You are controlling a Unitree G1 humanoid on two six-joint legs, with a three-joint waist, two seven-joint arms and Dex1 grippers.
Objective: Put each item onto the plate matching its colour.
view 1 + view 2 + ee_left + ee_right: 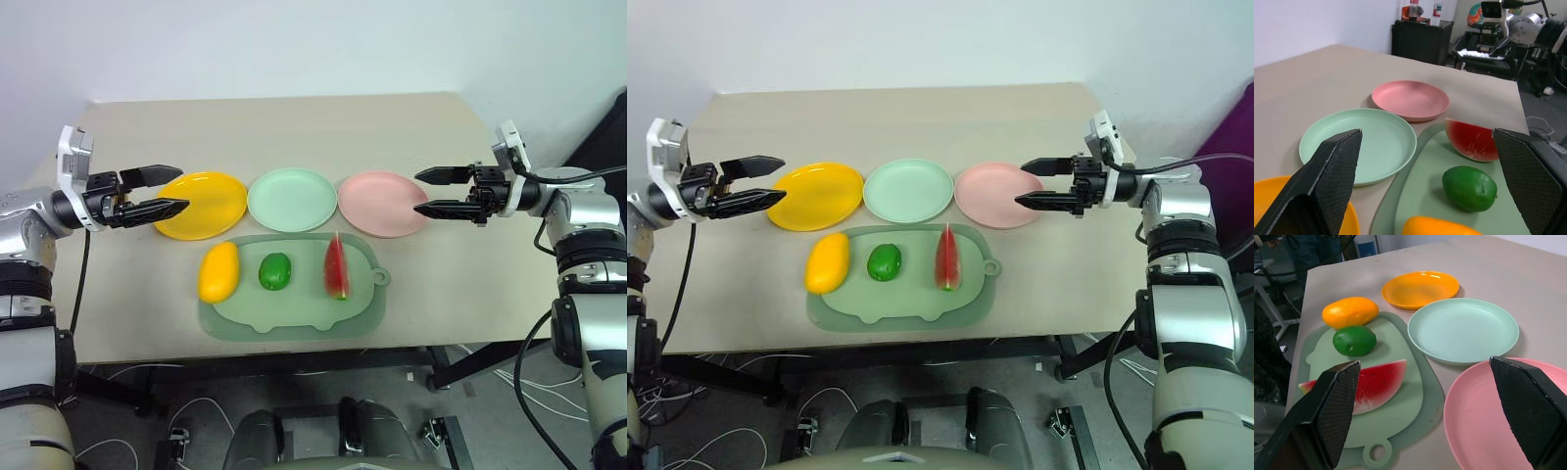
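Three plates stand in a row on the table: yellow plate (204, 205) at left, mint green plate (292, 199) in the middle, pink plate (382, 203) at right. In front of them, on a pale green mat (294, 311), lie the yellow mango (218, 271), the green fruit (275, 271) and the watermelon wedge (336, 266). My left gripper (174, 191) hovers open over the yellow plate's left edge, pointing right, holding nothing. Over the pink plate's right edge my right gripper (423, 192) hovers open and empty, pointing left.
The beige table (294, 127) has bare surface behind the plates and at both sides. Its front edge runs just below the mat. Cables and a frame lie on the floor below.
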